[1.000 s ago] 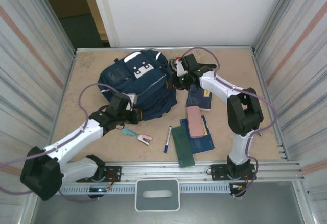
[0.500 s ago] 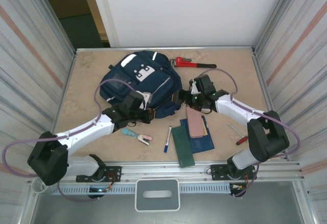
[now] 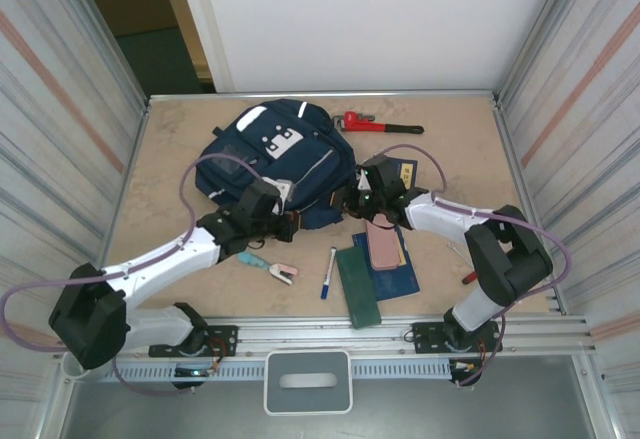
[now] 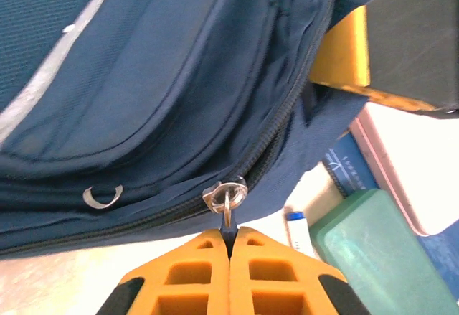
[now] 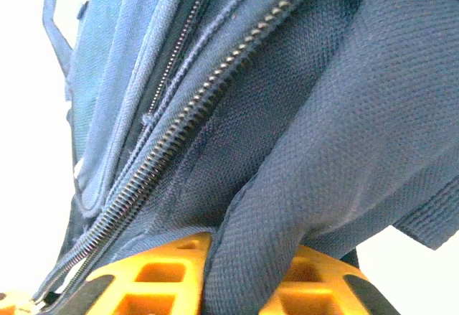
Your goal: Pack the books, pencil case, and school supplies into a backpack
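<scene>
Backpack (image 3: 272, 159) lies at the surface's (image 3: 170, 159) far middle; left end effector (image 4: 229, 242) pinches its zipper pull (image 4: 225, 193); right end effector (image 5: 240, 257) clamps a fold of its fabric; pencil case (image 3: 381, 242) lies on the books (image 3: 405, 277) near it.

The navy backpack (image 3: 275, 159), with white patches and pale stripes, is lying flat toward the far side, a metal zipper pull (image 4: 225, 191) hanging at its near edge. Just right of it a yellow-labelled blue book (image 3: 403, 177) is lying flat. Nearer, the pink pencil case (image 3: 380, 242) is resting on a second blue book (image 3: 400, 277), with the green book (image 3: 357, 287) lying along that book's left side. The blue-capped marker (image 3: 328, 274) and the teal-and-pink stapler (image 3: 270, 265) are lying to their left.
</scene>
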`<state>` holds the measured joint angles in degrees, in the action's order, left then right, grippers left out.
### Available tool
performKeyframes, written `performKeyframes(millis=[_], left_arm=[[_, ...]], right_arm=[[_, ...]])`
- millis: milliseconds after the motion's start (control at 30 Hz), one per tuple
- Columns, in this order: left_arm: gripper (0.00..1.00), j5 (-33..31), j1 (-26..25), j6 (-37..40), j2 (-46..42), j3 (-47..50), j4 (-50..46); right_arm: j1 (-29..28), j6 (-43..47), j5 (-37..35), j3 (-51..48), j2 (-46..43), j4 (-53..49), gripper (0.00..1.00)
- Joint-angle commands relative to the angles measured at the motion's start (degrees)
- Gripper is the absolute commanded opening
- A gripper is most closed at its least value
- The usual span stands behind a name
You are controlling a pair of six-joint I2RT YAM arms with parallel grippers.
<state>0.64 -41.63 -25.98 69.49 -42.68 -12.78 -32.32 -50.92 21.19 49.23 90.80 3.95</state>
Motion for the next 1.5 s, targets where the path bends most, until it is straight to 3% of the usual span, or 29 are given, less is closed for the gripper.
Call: performKeyframes(millis=[0,167,333,467,567,767,967,1167,1467], left_arm=[[0.00,-13.95,1.47,1.28,-4.46,1.25,-6.80],[0.00,-17.46,11.37,-1.09,-7.41,6.11,-8.19],[0.00,-16.31,22.47,-2.87,-10.69,11.45,-3.67],[0.00,-11.39,28.93,-3.03,-9.42,12.62,-0.93],[0.02,-3.23,27.39,-0.76,-12.33,13.32,2.08],[0.53,17.03,19.42,1.32,-21.19,22.47,17.08],[0.74,24.62,19.04,4.27,-20.02,27.27,24.18],[0.77,29.34,19.04,7.08,-10.19,24.95,28.65],[0.63,30.96,19.04,7.43,0.43,21.97,35.48]], right_arm=[[3.97,2.82,0.18,-0.08,-3.98,-0.73,0.08],[7.55,6.83,8.01,0.36,-7.74,-0.11,0.00],[8.51,9.87,9.04,2.21,-9.33,-2.44,0.00],[6.74,8.58,10.43,3.36,-6.58,-0.89,0.00],[5.86,7.73,9.09,4.20,-5.28,-1.30,0.00],[6.08,8.76,6.86,6.23,-4.81,-4.25,0.00],[5.62,10.37,6.95,8.94,-3.50,-7.20,0.00],[5.51,10.24,7.24,9.48,-2.46,-7.02,0.00],[5.42,10.11,7.47,9.83,-2.30,-7.46,0.00]])
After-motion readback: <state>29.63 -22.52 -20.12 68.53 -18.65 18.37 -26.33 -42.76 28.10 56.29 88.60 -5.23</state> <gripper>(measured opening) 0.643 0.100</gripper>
